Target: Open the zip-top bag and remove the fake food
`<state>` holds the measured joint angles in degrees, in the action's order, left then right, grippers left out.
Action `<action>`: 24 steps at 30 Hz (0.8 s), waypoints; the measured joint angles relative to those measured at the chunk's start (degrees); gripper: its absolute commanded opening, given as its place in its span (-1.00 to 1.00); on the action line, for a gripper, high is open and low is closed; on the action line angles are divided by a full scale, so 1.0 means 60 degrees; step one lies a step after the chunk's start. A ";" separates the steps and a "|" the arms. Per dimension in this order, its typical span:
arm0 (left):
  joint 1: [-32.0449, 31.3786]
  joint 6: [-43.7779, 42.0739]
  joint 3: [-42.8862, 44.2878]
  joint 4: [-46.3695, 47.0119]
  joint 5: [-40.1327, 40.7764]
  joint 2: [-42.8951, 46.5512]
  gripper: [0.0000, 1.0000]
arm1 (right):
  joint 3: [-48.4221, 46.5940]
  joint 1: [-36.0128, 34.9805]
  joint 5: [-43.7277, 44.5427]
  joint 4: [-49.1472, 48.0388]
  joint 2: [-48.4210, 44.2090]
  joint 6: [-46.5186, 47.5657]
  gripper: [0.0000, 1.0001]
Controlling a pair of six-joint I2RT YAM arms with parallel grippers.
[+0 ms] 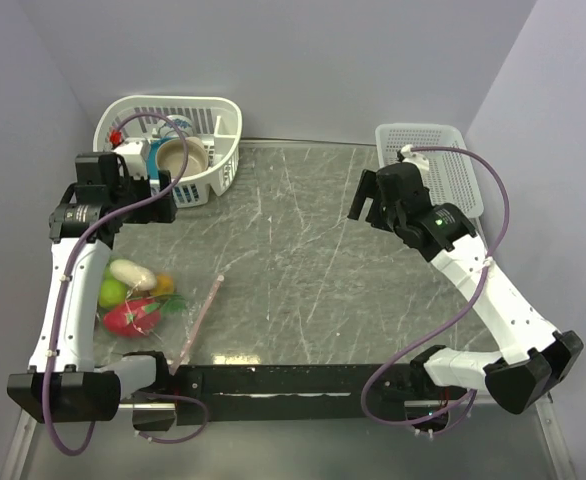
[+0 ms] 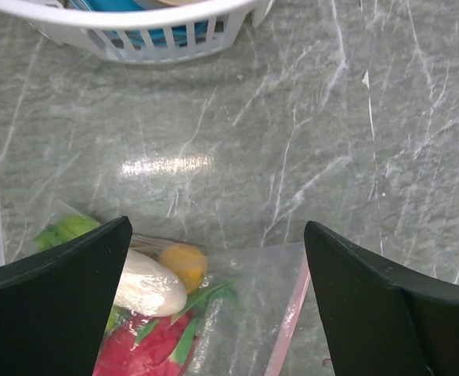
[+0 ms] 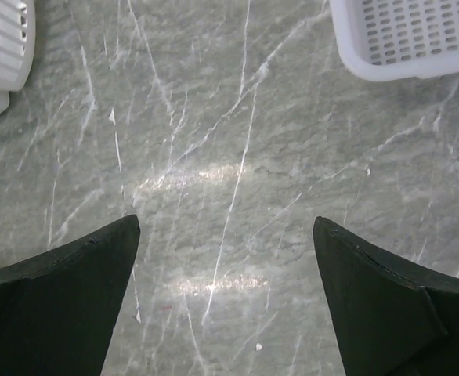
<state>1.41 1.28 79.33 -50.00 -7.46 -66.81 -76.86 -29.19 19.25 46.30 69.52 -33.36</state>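
The clear zip-top bag lies flat at the table's near left, its pale pink zipper strip along the right edge, looking closed. Inside are fake food pieces: a white oblong, a green round, an orange and a pink-red dragon fruit. My left gripper is open and empty, held above the table between the bag and the left basket. The left wrist view shows the bag, white oblong and dragon fruit between my open fingers. My right gripper is open and empty over bare table.
A white slotted basket holding a bowl and cup stands at the back left, just beyond my left gripper. A white mesh basket sits at the back right, also in the right wrist view. The left table edge runs close beside the bag.
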 measured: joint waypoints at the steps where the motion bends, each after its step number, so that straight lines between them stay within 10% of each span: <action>1: 0.0000 0.0004 -0.0113 0.0040 -0.0047 -0.0007 0.99 | 0.0029 0.0018 0.0102 -0.0087 0.0011 0.0018 1.00; 12: 0.0000 -0.0073 -0.1351 0.0590 -0.0113 0.0175 0.99 | -0.1100 0.2543 0.0987 -0.1217 0.3031 -0.0058 1.00; 24: 0.0000 -0.0874 -0.2914 0.0882 -0.0299 0.1279 0.99 | -0.1716 0.2659 0.1938 -0.3071 0.5523 0.0841 1.00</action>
<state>1.41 -3.97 61.84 -44.71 -9.26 -59.13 -87.15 -13.23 30.87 27.88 102.65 -28.32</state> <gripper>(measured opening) 0.994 0.999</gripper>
